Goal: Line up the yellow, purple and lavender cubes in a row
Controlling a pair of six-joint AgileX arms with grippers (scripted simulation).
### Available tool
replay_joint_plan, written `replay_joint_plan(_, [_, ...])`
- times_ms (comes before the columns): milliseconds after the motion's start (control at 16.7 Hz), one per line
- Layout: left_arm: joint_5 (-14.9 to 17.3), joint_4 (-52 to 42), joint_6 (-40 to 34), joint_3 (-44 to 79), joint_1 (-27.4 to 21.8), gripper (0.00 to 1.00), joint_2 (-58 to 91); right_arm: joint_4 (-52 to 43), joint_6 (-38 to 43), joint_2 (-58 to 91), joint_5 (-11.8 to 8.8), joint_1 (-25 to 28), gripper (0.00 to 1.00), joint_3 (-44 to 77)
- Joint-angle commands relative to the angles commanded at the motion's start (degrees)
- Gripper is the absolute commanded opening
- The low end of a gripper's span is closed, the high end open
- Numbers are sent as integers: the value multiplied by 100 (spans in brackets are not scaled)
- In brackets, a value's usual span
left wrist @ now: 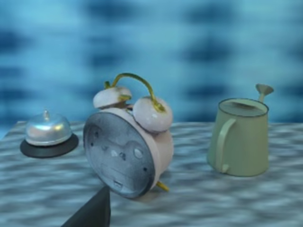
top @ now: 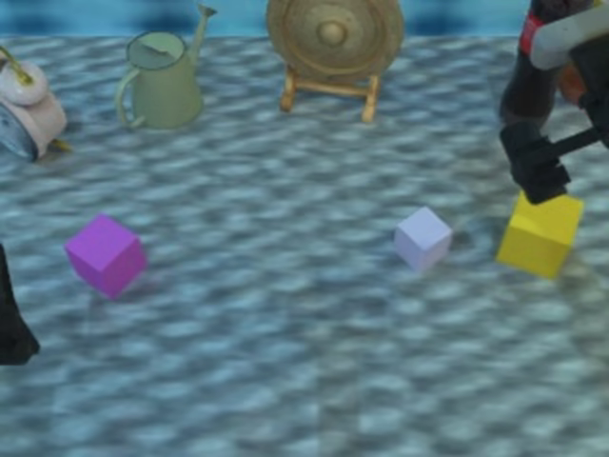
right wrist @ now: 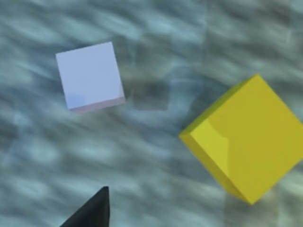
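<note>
Two arms at the table; right gripper [top: 539, 181] hovered just above the yellow cube [top: 540, 233] at the right side, jaws' spread impossible to tell. Left gripper [top: 14, 338] parked at the left edge, its jaws unreadable too. Best approach, I judged: square the jaws to the turned cube's flat faces before descending. Lavender cube [top: 422, 238] sat near it; purple cube [top: 106, 254] well apart, far left. All matte, sharp-edged.
</note>
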Motion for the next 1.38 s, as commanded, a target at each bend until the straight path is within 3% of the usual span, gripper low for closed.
replay_joint_plan(360, [0,0,0,0,0,100,0,-1683,-214,2950,-8,638,100,2580])
replay_joint_plan(660, [0,0,0,0,0,100,0,-2365,-315,4229,6,926,100,3878])
replay_joint_plan(1140, [0,0,0,0,0,100,0,-2325,-332,4364,8,939,100,3899])
replay_joint_plan(1380, [0,0,0,0,0,100,0,-1445,-324,4583,10,952,100,3290])
